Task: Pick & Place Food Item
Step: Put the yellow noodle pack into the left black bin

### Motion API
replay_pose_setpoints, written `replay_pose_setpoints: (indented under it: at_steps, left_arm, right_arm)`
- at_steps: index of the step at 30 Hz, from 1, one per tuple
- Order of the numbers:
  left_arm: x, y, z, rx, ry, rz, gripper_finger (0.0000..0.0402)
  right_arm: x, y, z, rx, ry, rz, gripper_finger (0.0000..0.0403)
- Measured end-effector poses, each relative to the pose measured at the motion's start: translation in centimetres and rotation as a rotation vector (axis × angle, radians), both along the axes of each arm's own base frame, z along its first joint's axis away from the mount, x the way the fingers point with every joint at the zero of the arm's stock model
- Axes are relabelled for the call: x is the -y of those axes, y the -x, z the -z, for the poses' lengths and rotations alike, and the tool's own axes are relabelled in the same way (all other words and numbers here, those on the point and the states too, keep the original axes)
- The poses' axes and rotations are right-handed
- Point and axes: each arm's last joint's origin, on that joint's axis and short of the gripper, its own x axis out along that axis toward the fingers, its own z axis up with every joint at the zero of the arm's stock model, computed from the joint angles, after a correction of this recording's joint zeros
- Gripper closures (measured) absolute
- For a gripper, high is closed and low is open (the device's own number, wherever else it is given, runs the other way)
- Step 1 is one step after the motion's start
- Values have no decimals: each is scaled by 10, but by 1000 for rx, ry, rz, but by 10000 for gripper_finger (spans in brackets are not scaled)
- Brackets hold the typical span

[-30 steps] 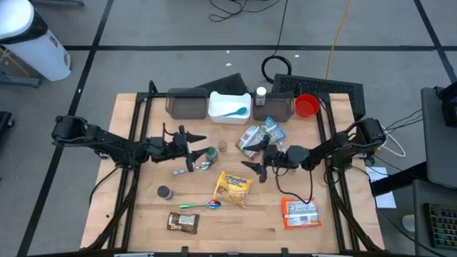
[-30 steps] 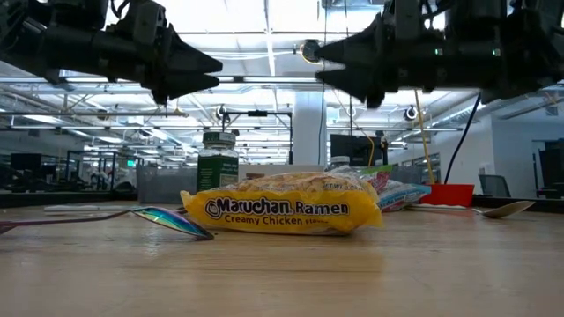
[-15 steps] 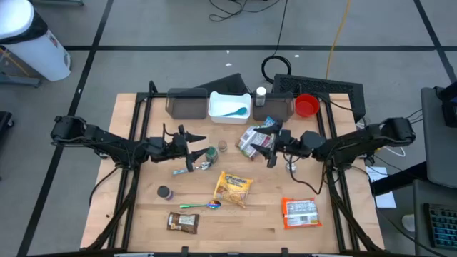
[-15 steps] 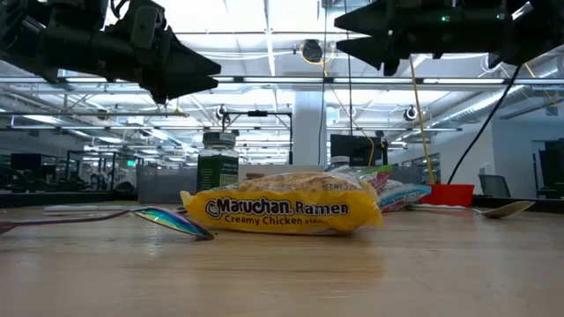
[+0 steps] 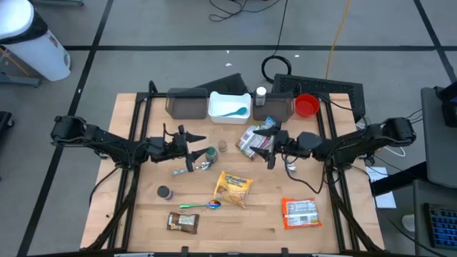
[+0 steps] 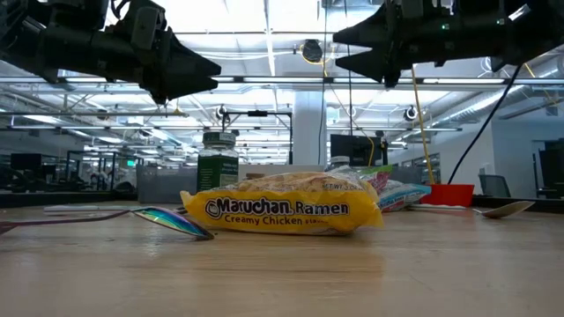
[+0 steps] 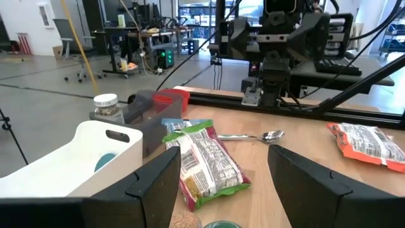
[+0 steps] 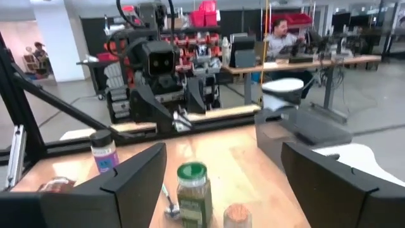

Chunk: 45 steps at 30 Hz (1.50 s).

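jaws: both open | ramen packs (image 5: 234, 188): 1 | spoons (image 5: 201, 205): 3+

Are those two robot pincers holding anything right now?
No. The left pincer and right pincer both hang open and empty above the table; the ramen packet lies untouched.

We find open tabletop (image 5: 335, 214) at the near edge; bins (image 5: 228, 106) crowd the far edge.

Yellow ramen packet (image 5: 234, 188), red cup (image 5: 306, 106), white bin (image 5: 228, 106).
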Motion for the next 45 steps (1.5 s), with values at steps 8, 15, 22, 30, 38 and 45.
replay_pose_setpoints:
  at_steps: [8, 15, 22, 30, 38, 45]
  left_arm:
    - [0, 0, 0, 3, 13, 0, 158]
    - [1, 0, 0, 6, 22, 21, 158]
    - [1, 0, 0, 11, 41, 29, 158]
    - [2, 0, 0, 15, 64, 42, 158]
    - [4, 0, 7, -35, 191, 108, 158]
    - [6, 0, 12, -80, 303, 154, 158]
  right_arm:
    - [-1, -1, 2, -11, -17, -32, 99]
    - [-3, -1, 3, -18, -31, -104, 103]
    - [-3, -1, 5, -27, -57, -108, 104]
    - [-3, -1, 5, -31, -53, -108, 105]
    - [-3, -1, 5, -37, -53, -108, 105]
    - [-3, -1, 7, -54, -52, -107, 104]
